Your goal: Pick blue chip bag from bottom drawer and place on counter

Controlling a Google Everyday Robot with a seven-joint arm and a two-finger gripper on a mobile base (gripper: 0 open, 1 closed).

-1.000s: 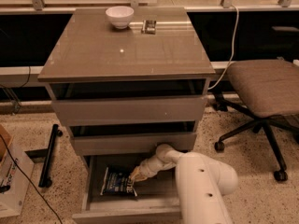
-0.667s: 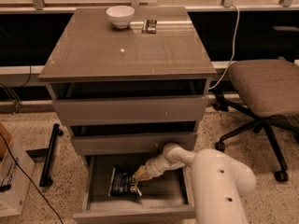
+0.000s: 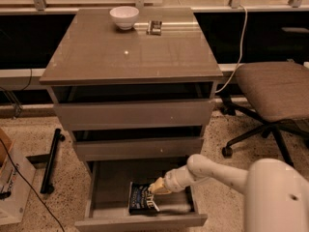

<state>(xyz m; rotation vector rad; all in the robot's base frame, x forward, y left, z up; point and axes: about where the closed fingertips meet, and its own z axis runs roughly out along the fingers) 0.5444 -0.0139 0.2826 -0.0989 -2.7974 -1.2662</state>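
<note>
The blue chip bag (image 3: 142, 198) hangs from my gripper above the floor of the open bottom drawer (image 3: 101, 187), near its front middle. My gripper (image 3: 157, 187) reaches down into the drawer from the right, its tip at the bag's upper right edge. My white arm (image 3: 227, 170) runs from the lower right. The counter (image 3: 130, 52) is the glossy grey-brown top of the cabinet above.
A white bowl (image 3: 124, 17) and a small dark metallic object (image 3: 154, 27) sit at the back of the counter. Two shallower drawers (image 3: 135, 114) stand slightly open above. An office chair (image 3: 273, 93) stands to the right. A black bar (image 3: 50, 161) and a box (image 3: 12, 187) lie left.
My arm has shifted a little to the right and upward. The bag has moved along with it, still under the gripper tip.
</note>
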